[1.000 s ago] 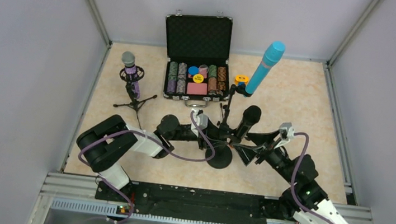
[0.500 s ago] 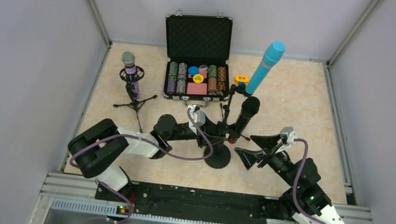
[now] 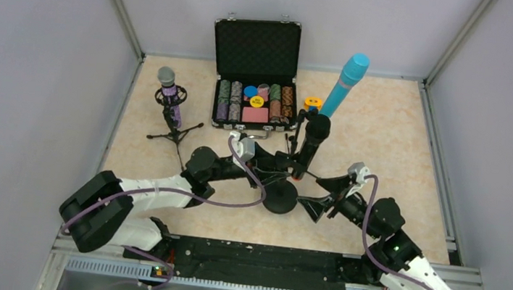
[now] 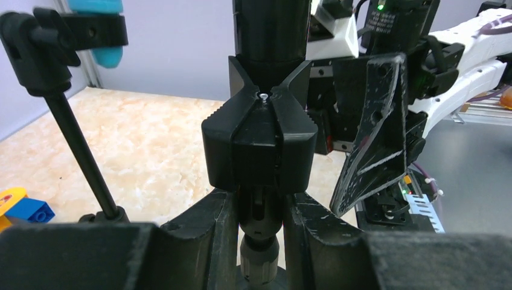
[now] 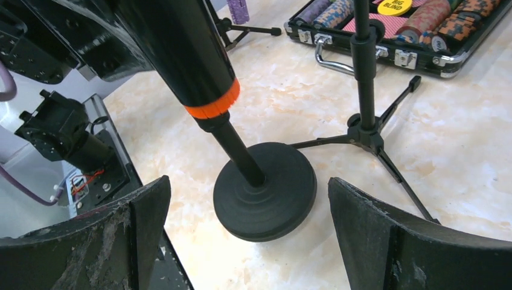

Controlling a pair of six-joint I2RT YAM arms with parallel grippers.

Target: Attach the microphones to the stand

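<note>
**A:** Looking at the round-base stand [image 3: 280, 199]: weighted foot, stiff pole, so I'd guess it won't tip easily. Left jaws pinch the pole right under its clip. Right jaws are spread wide, with the base just ahead of and below them.

**B:** Black microphone [image 3: 312, 140] sits in that clip, above the left jaws. It's rigid and the barrel is probably slick, so grab mid-body, not the mesh. Count: three stands, three microphones, with cyan [image 3: 344, 86] and purple [image 3: 169, 95].

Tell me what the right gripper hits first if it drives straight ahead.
Most likely the black microphone's lower end or the pole, above the round stand base, which sits centred between the right gripper's open jaws in its wrist view, though depth is unclear.
</note>
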